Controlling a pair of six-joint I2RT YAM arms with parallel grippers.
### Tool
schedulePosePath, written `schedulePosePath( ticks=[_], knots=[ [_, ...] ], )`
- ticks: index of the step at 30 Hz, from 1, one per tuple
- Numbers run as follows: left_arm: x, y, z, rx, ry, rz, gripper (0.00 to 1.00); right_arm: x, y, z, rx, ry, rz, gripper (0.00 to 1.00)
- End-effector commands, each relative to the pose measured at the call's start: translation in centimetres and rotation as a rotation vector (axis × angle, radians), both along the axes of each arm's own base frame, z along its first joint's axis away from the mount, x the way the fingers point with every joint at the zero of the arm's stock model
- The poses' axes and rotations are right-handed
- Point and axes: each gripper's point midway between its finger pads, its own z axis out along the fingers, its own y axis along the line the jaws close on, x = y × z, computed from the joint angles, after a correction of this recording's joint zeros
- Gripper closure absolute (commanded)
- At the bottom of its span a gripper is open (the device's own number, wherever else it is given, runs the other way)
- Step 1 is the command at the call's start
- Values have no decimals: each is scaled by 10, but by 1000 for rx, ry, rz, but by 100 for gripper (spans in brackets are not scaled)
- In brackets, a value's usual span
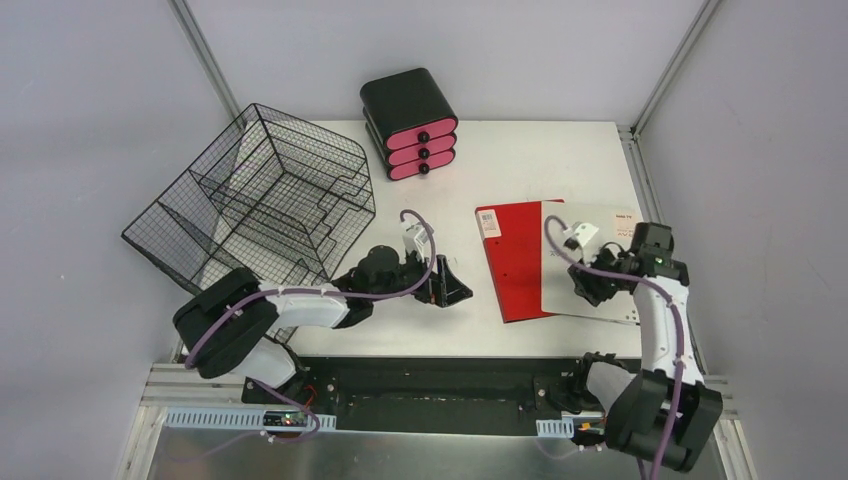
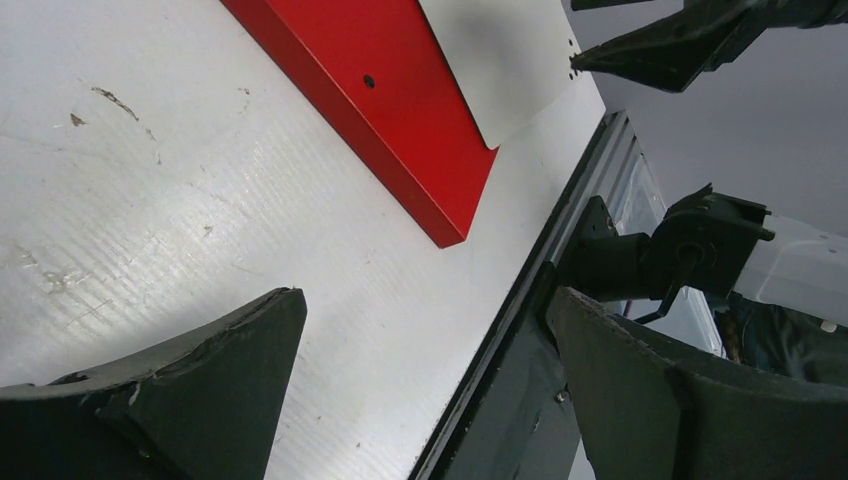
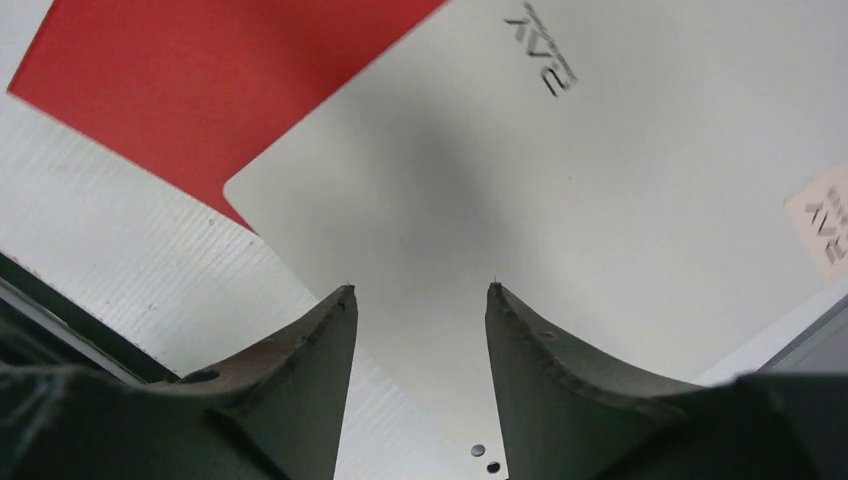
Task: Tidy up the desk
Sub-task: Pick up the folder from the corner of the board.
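While right gripper (image 3: 418, 290) hangs part-open over white sheet (image 3: 600, 180) ctr-right, left gripper (image 2: 425, 295) gapes wide. Bench (image 1: 500, 150) rigid; sheet prob. thin, slick: pinch edge.

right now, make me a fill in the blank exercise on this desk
The black drawer unit has ___ pink drawers.
The white notebook overlaps a ___ folder.
The left tool has its jaws ___.
The wire rack sits at the ___ end of the desk.
Missing: three; red; open; left.

On the white tabletop (image 1: 500, 160) I see a red folder (image 1: 512, 265), a white sheet (image 1: 560, 298), a black mesh rack (image 1: 270, 190) and pink-fronted black drawers (image 1: 410, 122).
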Motion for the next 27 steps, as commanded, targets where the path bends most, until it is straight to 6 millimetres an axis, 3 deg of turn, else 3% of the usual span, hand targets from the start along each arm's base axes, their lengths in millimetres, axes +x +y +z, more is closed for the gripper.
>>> schedulePosePath(
  ticks=[1,7,11,16,23,27],
  knots=[
    [6,-23,21,-93,0,-15,1,16,-4,22,212,7,-185,45],
    [20,-36,0,-71,118,58,1,28,4,31,314,43,-217,46],
    [25,-41,-9,-59,162,94,1,51,-27,33,313,78,-458,43],
    [25,-46,-12,-69,164,81,1,58,-70,24,387,113,-649,34],
    [13,-76,14,-106,73,-117,17,49,-116,8,405,110,-762,27],
    [14,-94,26,-126,46,-178,20,46,-134,-1,426,119,-804,26]
  ],
)
